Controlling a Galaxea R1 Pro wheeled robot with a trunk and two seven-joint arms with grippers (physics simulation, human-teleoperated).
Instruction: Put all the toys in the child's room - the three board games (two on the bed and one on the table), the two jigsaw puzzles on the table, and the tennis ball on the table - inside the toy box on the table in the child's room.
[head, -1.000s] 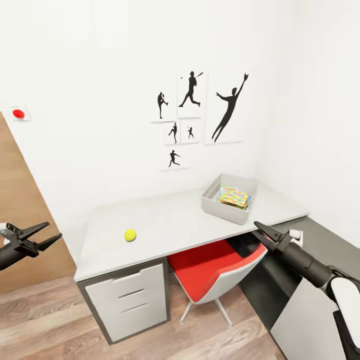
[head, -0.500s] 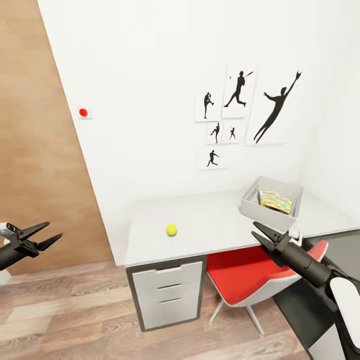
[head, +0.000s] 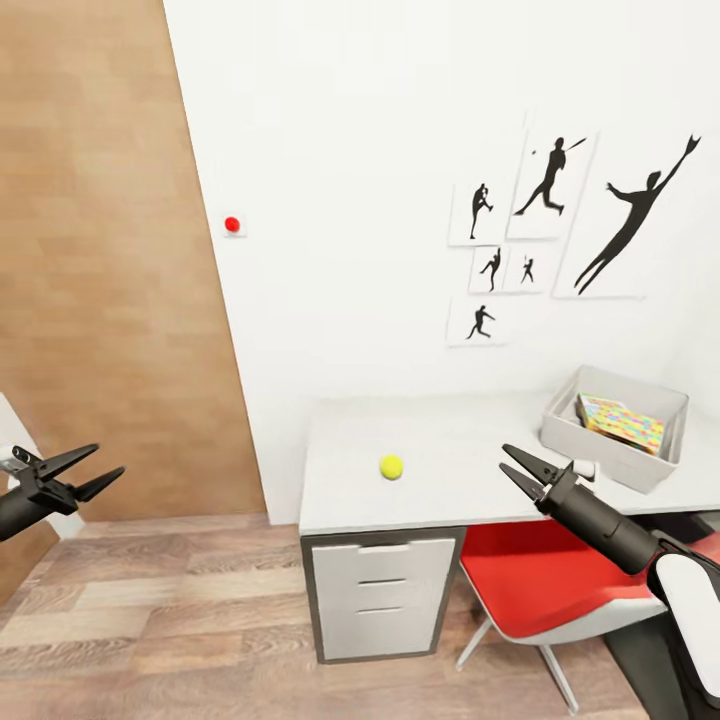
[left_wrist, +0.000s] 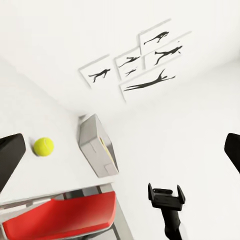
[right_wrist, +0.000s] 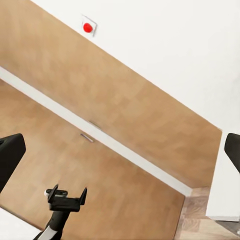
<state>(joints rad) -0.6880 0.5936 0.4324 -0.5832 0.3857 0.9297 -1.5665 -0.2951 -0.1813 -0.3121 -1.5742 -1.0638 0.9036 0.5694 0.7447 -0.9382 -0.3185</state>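
- We are holding our left gripper (head: 88, 472) out over the wood-plank floor (head: 150, 620) at the far left of the head view, its two black fingers spread apart and gripping nothing.
- Our right gripper (head: 520, 471) is hanging in front of the near edge of the pale grey desk surface (head: 450, 440); its jaws are parted too, and nothing is sitting between them.
- In the right wrist view we are seeing the left gripper (right_wrist: 66, 192) from across the room, in front of a brown wooden door (right_wrist: 100, 130), and in the left wrist view the right gripper (left_wrist: 165, 192) is showing against the white wall.
- The small fuzzy yellow-green tennis ball (head: 391, 467) is lying alone on the surface, well apart from both grippers and towards the surface's front left part.
- The light grey rectangular plastic toy box (head: 610, 445) is standing at the right end of the surface, and a flat multicoloured panel (head: 622, 422) is leaning inside it; we cannot tell whether it is a puzzle or a game box.
- Under the surface, three white drawers (head: 380, 597) are sitting at the left and a red-seated chair with a white shell (head: 545, 585) is tucked in at the right.
- On the white wall, black baseball-player silhouette prints (head: 560, 230) are hanging above the surface, and a small red wall dot (head: 232, 224) is sitting beside the door.
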